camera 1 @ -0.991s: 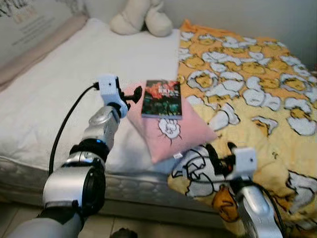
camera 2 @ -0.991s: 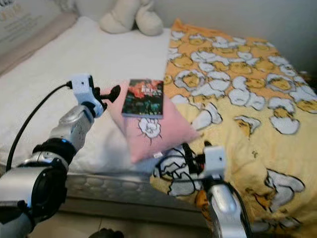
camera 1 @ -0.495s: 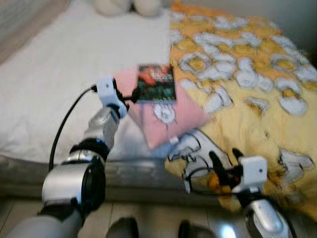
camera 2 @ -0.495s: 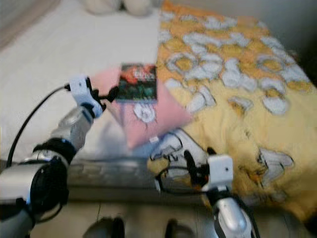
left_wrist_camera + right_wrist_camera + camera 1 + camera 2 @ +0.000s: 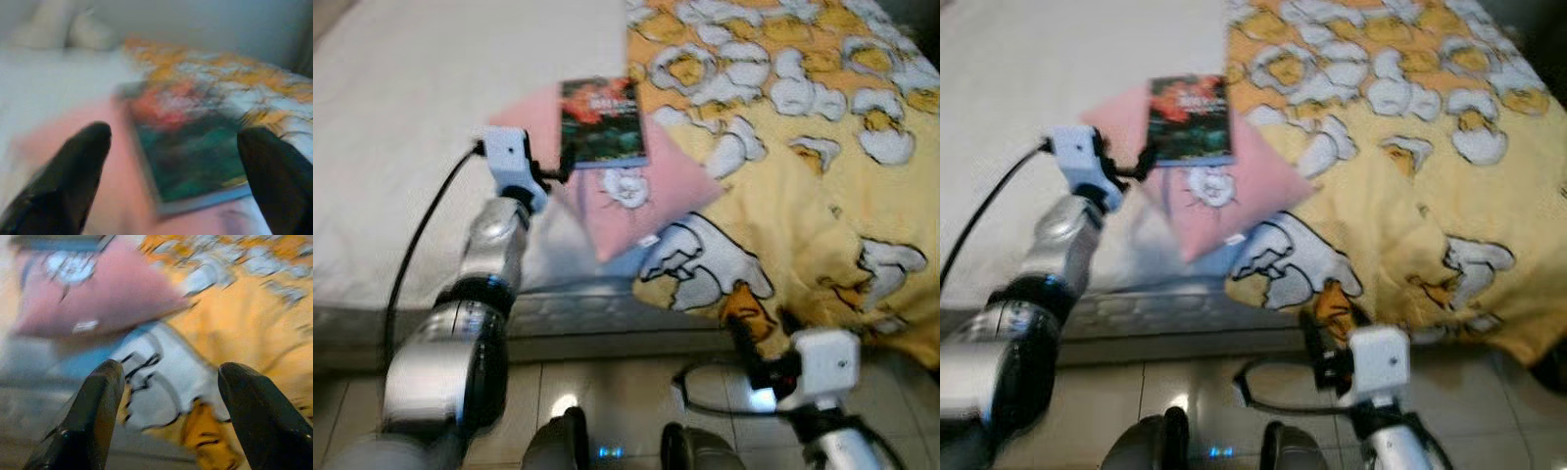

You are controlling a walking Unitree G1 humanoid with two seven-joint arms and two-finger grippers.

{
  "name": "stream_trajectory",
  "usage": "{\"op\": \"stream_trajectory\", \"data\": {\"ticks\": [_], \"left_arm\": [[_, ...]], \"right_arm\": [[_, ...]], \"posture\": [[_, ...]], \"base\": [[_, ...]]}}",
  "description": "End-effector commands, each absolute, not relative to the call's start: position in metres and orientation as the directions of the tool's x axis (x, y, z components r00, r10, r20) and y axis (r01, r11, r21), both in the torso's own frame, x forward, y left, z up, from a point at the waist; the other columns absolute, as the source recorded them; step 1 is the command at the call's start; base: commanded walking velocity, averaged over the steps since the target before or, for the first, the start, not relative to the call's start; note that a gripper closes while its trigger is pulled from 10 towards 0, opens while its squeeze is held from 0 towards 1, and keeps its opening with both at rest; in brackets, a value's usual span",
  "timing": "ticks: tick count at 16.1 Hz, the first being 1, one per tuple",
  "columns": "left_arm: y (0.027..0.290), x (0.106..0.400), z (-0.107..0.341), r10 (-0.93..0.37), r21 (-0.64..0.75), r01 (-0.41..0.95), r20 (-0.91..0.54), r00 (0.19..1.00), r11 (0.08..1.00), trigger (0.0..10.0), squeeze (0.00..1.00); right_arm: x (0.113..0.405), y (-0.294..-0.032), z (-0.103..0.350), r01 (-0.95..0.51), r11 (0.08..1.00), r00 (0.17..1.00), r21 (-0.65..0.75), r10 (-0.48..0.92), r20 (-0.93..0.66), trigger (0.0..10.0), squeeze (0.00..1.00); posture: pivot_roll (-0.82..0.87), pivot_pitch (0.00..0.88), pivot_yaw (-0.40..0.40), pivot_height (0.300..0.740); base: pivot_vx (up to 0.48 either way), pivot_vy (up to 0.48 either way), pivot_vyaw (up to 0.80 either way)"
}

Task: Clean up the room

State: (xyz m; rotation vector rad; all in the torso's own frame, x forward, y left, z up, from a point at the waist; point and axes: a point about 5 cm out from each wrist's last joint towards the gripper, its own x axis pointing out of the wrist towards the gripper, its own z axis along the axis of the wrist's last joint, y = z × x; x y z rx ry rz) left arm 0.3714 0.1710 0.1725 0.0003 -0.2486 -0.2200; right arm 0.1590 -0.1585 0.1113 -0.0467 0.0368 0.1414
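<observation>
1. The book [image 5: 602, 123] lies flat on the pink pillow [image 5: 651, 201], which rests on the bed [image 5: 401, 147] just beside the edge of the yellow duck-print blanket [image 5: 822, 166]. The pillow's near corner points toward the mattress edge.

2. The left tool [image 5: 556, 173] sits right at the book's near left corner, close to touching it. From this tool, the book lies straight ahead and a little toward the robot's right.

3. In the left wrist view the left tool's fingers [image 5: 73, 161] are spread wide, with the book [image 5: 190, 147] lying between and beyond them. It holds nothing.

4. The book's long axis runs away from the robot toward the far side of the bed. Its short near edge faces the robot, and its red-titled end [image 5: 1185, 98] points away. The cover faces up.

5. The right tool [image 5: 759, 362] hangs low, near the blanket's overhanging edge and over the tiled floor [image 5: 636, 392], well apart from the book. Its fingers [image 5: 93, 406] are spread, with nothing between them.

6. The left arm is clearly the nearer one. I judge the coming move turns on closing across the book's near left corner or short edge.
</observation>
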Motion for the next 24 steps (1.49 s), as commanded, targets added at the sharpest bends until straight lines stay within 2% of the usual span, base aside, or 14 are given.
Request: {"op": "stream_trajectory", "data": {"ticks": [1,2,4,5,7,9,11,13,14,16,24], "left_arm": [[0.163,0.343,0.167,-0.292,0.068,0.285,0.265,0.919,0.956,10.0,0.00],[0.161,0.328,0.157,-0.302,0.092,0.288,0.239,0.923,0.953,10.0,0.00],[0.150,0.271,0.116,-0.243,0.119,0.228,0.130,0.961,0.966,10.0,0.00],[0.147,0.264,0.105,-0.222,0.109,0.211,0.093,0.971,0.971,10.0,0.00],[0.139,0.246,0.083,-0.199,0.115,0.192,0.051,0.979,0.975,10.0,0.00],[0.150,0.251,0.079,-0.080,0.072,0.079,0.009,0.997,0.994,10.0,0.00],[0.148,0.268,0.099,-0.063,0.073,0.060,0.048,0.997,0.996,10.0,0.00],[0.139,0.271,0.106,-0.089,0.097,0.082,0.064,0.994,0.992,10.0,0.00],[0.140,0.272,0.107,-0.072,0.049,0.069,0.067,0.995,0.996,10.0,0.00],[0.145,0.282,0.108,-0.016,0.043,0.014,0.049,0.999,0.999,10.0,0.00],[0.132,0.294,0.115,-0.045,0.038,0.043,0.063,0.997,0.998,10.0,0.00]], "right_arm": [[0.152,-0.167,0.124,-0.094,0.993,0.996,-0.064,0.094,-0.008,10.0,0.00],[0.154,-0.169,0.124,-0.080,0.995,0.997,-0.063,0.080,-0.004,10.0,0.00],[0.175,-0.178,0.114,-0.019,1.000,1.000,-0.011,0.019,0.000,10.0,0.00],[0.182,-0.178,0.111,-0.012,1.000,1.000,-0.001,0.012,0.000,10.0,0.00],[0.218,-0.176,0.106,-0.036,0.999,0.999,0.018,0.035,0.018,10.0,0.00],[0.242,-0.178,0.102,-0.023,0.998,1.000,0.056,0.022,0.021,10.0,0.00],[0.246,-0.170,0.096,-0.083,0.996,0.997,0.030,0.083,0.011,10.0,0.00],[0.245,-0.162,0.087,-0.137,0.990,0.990,0.015,0.138,-0.017,10.0,0.00],[0.246,-0.160,0.083,-0.149,0.989,0.989,0.016,0.149,-0.023,10.0,0.00],[0.251,-0.158,0.079,-0.152,0.988,0.988,0.019,0.152,-0.026,10.0,0.00],[0.267,-0.167,0.076,-0.149,0.989,0.989,-0.003,0.149,0.000,10.0,0.00]], "posture": [[-0.19,0.170,-0.006,0.740],[-0.15,0.145,-0.006,0.740],[-0.05,0.033,-0.008,0.740],[-0.05,0.021,-0.009,0.740],[0.00,0.000,-0.008,0.740],[0.02,0.000,-0.013,0.740],[0.02,0.000,-0.020,0.740],[0.02,0.000,-0.023,0.740],[0.02,0.000,-0.020,0.740],[0.02,0.000,-0.014,0.740],[0.01,0.000,-0.005,0.740]], "base": [[0.000,0.000,0.00],[0.000,0.000,0.00],[0.000,0.000,0.00],[0.000,0.000,0.00],[0.000,0.000,0.00],[0.000,0.000,0.00],[0.000,0.000,0.00],[0.000,0.000,0.00],[0.240,0.000,0.00],[0.458,0.000,0.00],[0.466,0.000,0.00]]}}
